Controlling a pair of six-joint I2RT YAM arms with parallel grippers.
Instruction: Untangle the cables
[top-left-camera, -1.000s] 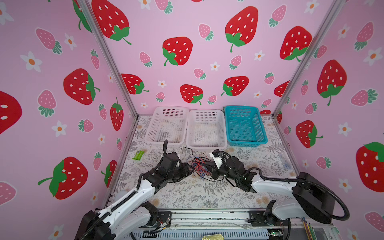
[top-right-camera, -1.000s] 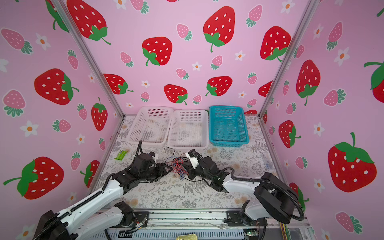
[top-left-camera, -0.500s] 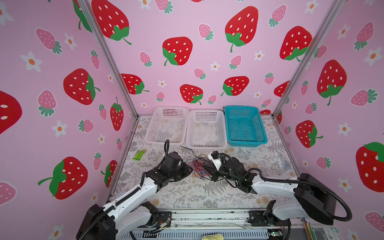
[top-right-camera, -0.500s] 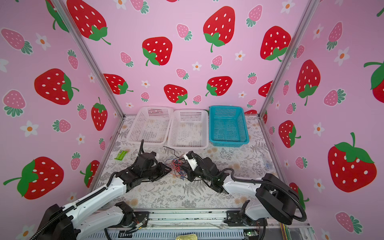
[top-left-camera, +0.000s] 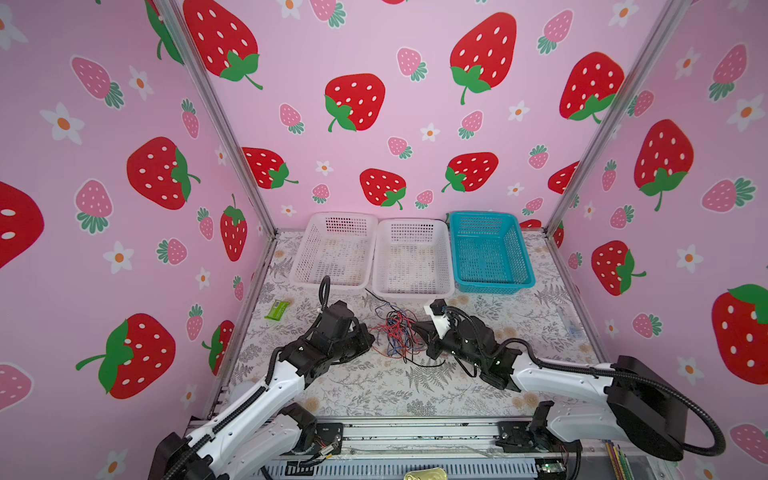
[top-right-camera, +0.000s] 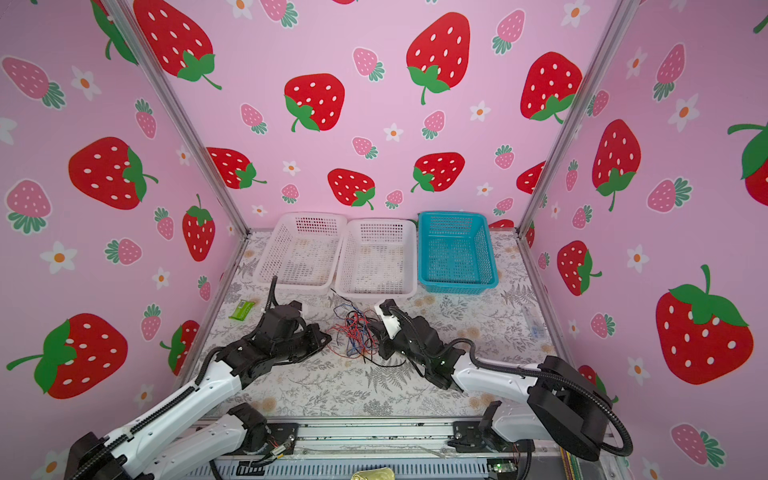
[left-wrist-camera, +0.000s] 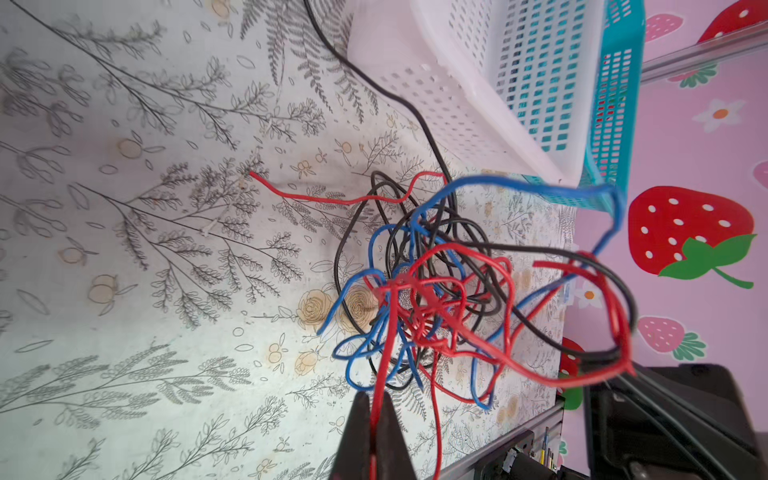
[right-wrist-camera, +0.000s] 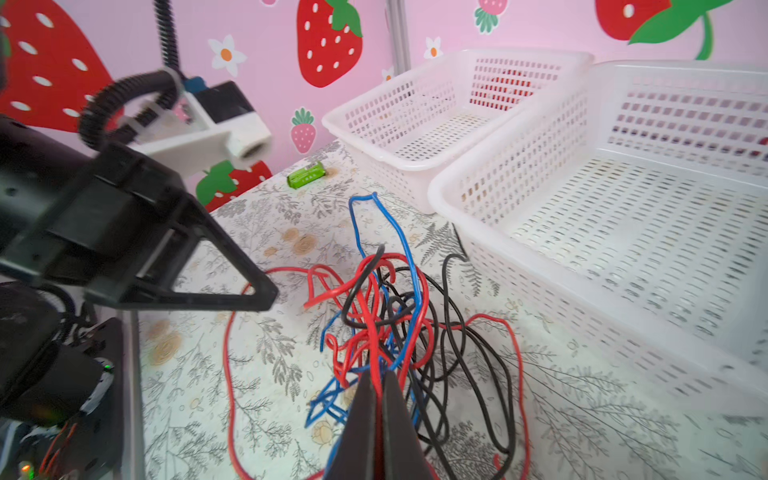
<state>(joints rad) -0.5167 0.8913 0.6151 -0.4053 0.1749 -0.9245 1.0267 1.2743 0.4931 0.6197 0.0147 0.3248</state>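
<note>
The left gripper (left-wrist-camera: 376, 405) and right gripper (right-wrist-camera: 378, 384) each pinch a red strand of the tangled cables (top-left-camera: 395, 336). Knotted strands hide each other.

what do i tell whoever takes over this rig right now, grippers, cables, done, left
Left gripper: shut on a red strand at the tangle's left side.
Right gripper: shut on a red strand at its right side.
Cables: one red, blue and black knot on the table between the grippers, in front of the middle white basket.
Done: both grips taken; nothing separated.
Left: pull strands apart, free each cable.
</note>
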